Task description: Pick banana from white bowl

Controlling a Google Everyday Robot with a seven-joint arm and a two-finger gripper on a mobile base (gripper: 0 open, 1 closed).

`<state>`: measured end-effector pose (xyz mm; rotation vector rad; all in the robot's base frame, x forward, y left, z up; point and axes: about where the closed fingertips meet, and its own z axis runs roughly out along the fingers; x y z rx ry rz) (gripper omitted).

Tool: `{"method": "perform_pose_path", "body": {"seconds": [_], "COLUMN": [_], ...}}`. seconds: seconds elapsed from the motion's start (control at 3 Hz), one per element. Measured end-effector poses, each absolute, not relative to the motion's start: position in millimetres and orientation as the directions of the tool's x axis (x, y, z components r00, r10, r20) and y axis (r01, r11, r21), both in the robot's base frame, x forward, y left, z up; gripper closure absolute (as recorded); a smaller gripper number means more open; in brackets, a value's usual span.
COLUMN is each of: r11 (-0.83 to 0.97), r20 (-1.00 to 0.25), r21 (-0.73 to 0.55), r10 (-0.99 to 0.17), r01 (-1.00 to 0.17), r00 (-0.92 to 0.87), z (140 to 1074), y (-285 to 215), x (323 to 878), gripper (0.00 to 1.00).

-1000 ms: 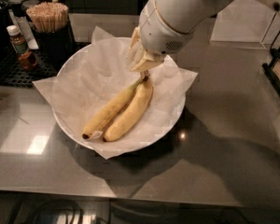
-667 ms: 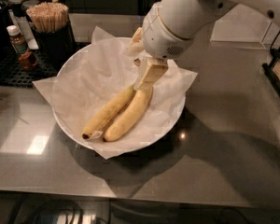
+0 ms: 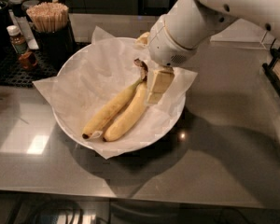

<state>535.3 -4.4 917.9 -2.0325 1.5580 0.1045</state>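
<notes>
The white bowl (image 3: 70,129) stands left of centre on the grey counter, lined with crinkled white paper (image 3: 91,71). Two yellow bananas (image 3: 123,108) lie in it side by side, joined at a dark stem (image 3: 141,67), with their tips pointing to the lower left. My gripper (image 3: 156,87) hangs from the white arm (image 3: 186,27) inside the bowl, right beside the stem end of the right banana and touching or nearly touching it. Both bananas rest on the paper.
A black holder of wooden sticks (image 3: 49,17) and a small brown bottle (image 3: 17,40) stand on a black mat at the back left. A dark rack (image 3: 277,71) is at the right edge. The counter's front edge runs along the bottom.
My gripper has moved a little right and down, off the top of the bananas' stem end to its right side. The dark stem now shows. The bananas have not moved.
</notes>
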Motion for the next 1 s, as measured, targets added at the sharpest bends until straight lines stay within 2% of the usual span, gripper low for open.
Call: {"method": "perform_pose_path", "body": {"seconds": [1.0], "r11": [-0.101], "r20": [-0.388], "r21": [-0.425], "r10": [-0.878], "r01": [-0.900], "r00": [0.282], "z": [925], "y": [-18], "x": [539], "gripper": [0.82]}}
